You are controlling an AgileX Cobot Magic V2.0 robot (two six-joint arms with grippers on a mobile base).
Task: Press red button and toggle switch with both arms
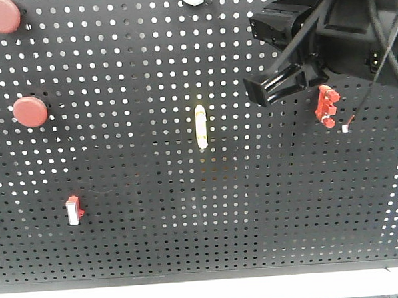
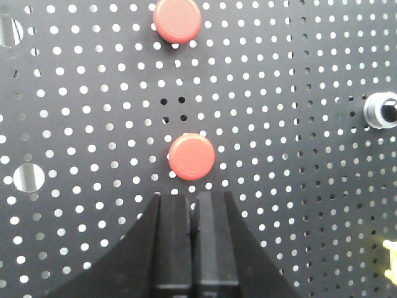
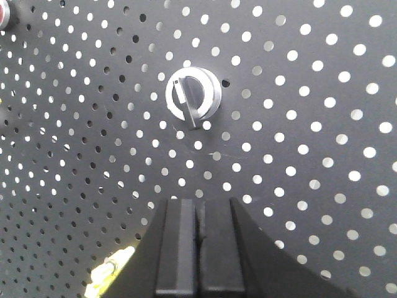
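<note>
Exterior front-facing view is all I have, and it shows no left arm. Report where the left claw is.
Observer: In the left wrist view, the left claw is shut. Its tips are just below the lower red button, with a strip of pegboard showing between them.
Operator: Confirm which button it lines up with.
Observer: The lower one sits straight above the tips. The upper red button is farther up and slightly left.
Operator: Now give me the right claw.
Observer: The right wrist view shows the right claw shut and pointing at the switch, a black handle in a silver ring. The claw is apart from it.
</note>
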